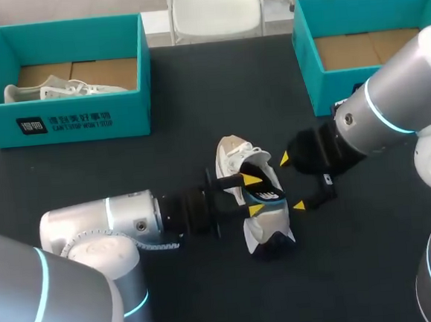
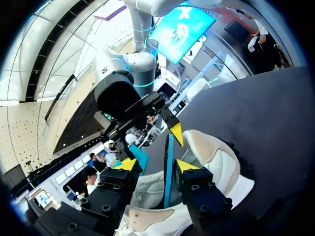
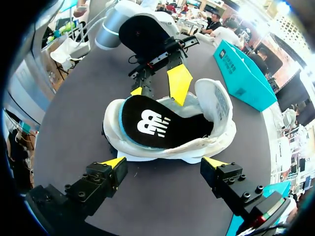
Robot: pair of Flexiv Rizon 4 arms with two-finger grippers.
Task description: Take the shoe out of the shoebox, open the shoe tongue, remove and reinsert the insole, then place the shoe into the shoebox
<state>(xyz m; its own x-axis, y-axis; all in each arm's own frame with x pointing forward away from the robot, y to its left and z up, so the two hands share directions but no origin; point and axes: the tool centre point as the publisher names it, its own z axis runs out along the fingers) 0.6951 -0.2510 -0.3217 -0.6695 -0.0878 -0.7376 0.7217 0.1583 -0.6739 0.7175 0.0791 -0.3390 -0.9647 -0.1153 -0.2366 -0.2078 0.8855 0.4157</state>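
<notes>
White fabric sneaker [image 1: 232, 158] lies on the dark counter [image 1: 89, 171] between both tools. It should feel light and floppy, so take its stiffer heel. Your left tool [image 2: 157, 165] stands partly open astride the black foam insole [image 3: 157, 125]. Your right tool [image 3: 164, 162] gapes wide, holding nothing.

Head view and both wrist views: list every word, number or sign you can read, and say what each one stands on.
Front wall of the teal cardboard shoebox at the far left: a dark square emblem and two lines of dark print, Chinese characters above English words beginning "CAN'T STOP".
Black foam insole in the white sneaker: one white logo mark, stylised, no word to quote.
Nothing else legible; no numbers.
</notes>
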